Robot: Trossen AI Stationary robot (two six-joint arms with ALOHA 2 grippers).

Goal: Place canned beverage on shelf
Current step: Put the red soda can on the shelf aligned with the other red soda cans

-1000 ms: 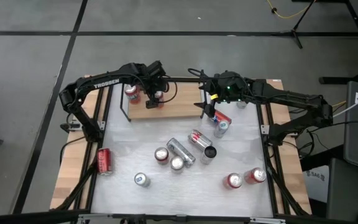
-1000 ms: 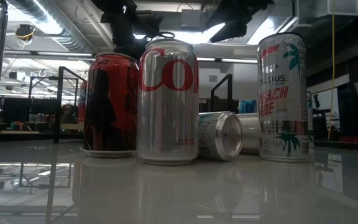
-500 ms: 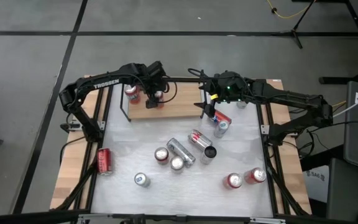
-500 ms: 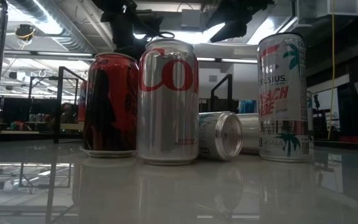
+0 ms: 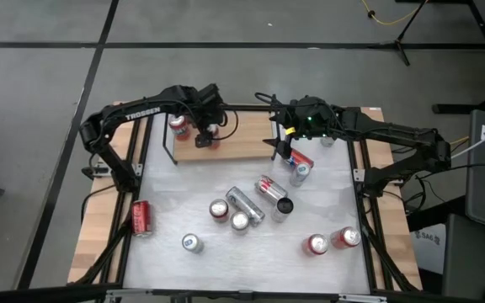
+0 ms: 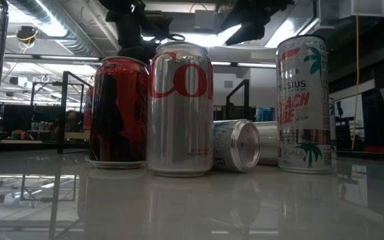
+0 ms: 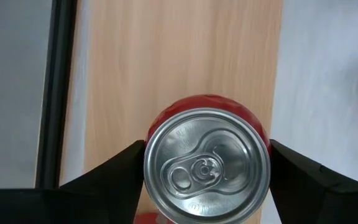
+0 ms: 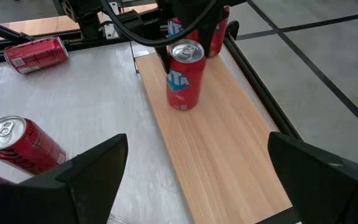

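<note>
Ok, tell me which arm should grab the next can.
Right. Its hand is open and empty, close to the red can lying beside the shelf; the left hand is at the standing can on the shelf.

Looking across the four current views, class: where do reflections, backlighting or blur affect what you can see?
Low view: bright ceiling lights leave the red can dark, and the glossy tabletop mirrors the cans. Left wrist view: the can top is sharp, the wooden shelf behind it soft. Right wrist view: evenly lit, faint sheen on the tabletop. High view: even light, no strong shadows.
</note>
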